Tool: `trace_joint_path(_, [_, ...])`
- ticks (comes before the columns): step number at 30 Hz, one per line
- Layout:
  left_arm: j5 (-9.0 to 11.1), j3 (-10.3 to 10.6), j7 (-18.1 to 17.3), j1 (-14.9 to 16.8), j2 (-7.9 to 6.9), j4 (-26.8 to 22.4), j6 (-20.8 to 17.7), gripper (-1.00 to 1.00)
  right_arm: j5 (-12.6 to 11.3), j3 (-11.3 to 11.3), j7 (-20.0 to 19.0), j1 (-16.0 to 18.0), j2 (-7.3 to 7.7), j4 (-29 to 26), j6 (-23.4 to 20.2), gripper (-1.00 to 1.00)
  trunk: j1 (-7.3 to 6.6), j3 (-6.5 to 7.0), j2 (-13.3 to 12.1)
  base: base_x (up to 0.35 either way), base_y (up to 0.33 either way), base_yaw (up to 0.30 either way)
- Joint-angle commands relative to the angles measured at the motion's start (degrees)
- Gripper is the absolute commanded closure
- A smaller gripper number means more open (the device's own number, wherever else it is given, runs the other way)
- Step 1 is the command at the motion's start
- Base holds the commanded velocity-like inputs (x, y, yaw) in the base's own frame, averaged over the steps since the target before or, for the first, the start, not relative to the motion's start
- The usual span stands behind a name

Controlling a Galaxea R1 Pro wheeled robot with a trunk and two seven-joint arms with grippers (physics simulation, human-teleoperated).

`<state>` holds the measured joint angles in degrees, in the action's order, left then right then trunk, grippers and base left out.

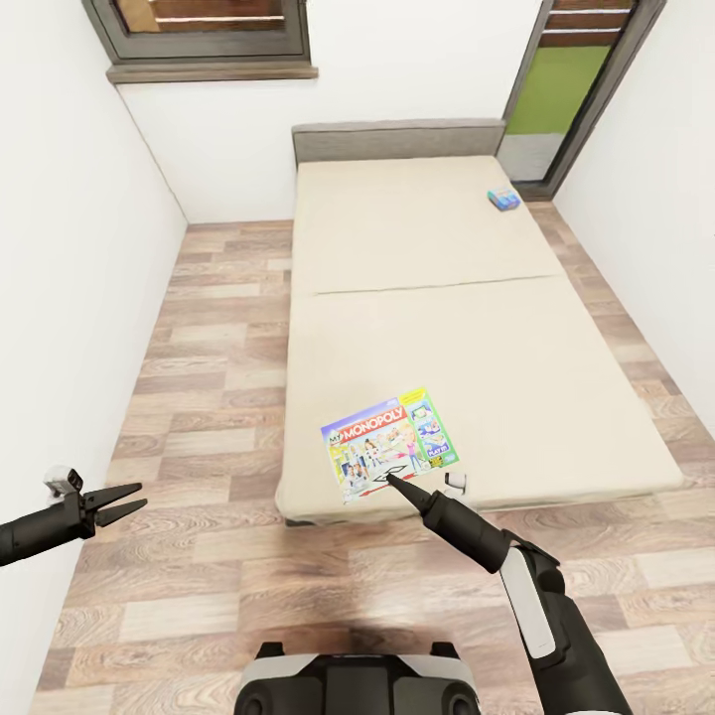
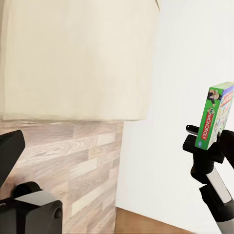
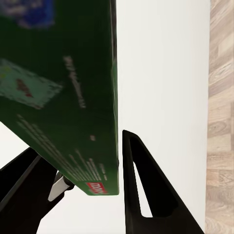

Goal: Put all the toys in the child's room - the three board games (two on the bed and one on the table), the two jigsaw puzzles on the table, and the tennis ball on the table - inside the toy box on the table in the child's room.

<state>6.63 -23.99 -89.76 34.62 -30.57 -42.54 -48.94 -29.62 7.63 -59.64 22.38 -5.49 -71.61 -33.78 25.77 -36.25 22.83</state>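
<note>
Bedroom floor's showing around the bed (image 1: 477, 298); right gripper (image 1: 392, 481) is pinching the Monopoly box (image 1: 389, 444), needing a carry to the toy box, while left gripper (image 1: 127, 501) is hanging spread.

Two board games show in the head view. One is the Monopoly box (image 1: 389, 445), held in the right gripper; the other is a small blue box (image 1: 503, 199) toward one o'clock on the mattress. The mattress has two sections, split by one seam. Two grippers are counted: the left gripper (image 1: 127, 501) at eight o'clock of the picture, and the right gripper (image 1: 394, 483) at five o'clock, each with two fingers. Two openings sit in the far wall: one window (image 1: 204, 30) at eleven o'clock, one glazed door (image 1: 566, 89) at one o'clock.
</note>
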Motion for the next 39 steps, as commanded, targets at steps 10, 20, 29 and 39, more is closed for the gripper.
trace_joint_path(10, [-0.04,-0.01,-0.24,0.01,-0.08,0.00,-0.66,-1.00,-0.09,0.10,-0.13,0.03,-0.05,-0.01,-0.41,1.00,0.02,0.67,0.09,-0.219,0.000,-0.113])
trace_joint_path(20, [-0.04,-0.08,-0.24,0.01,-0.18,0.00,-0.75,-1.00,-0.15,0.10,-0.13,0.03,-0.06,-0.02,-0.41,1.00,0.02,0.96,0.09,-0.024,0.000,-0.082])
trace_joint_path(29, [-0.02,-0.09,-0.24,0.01,-0.26,0.00,-0.65,-1.00,-0.15,0.10,-0.13,0.03,-0.05,-0.02,-0.41,1.00,0.02,1.54,0.09,-0.001,0.000,-0.206])
trace_joint_path(39, [0.15,-0.14,-0.24,0.01,-0.55,0.00,-0.55,-1.00,-0.15,0.10,-0.16,0.03,-0.05,-0.02,-0.41,1.00,0.02,2.20,0.09,0.000,0.000,-0.216])
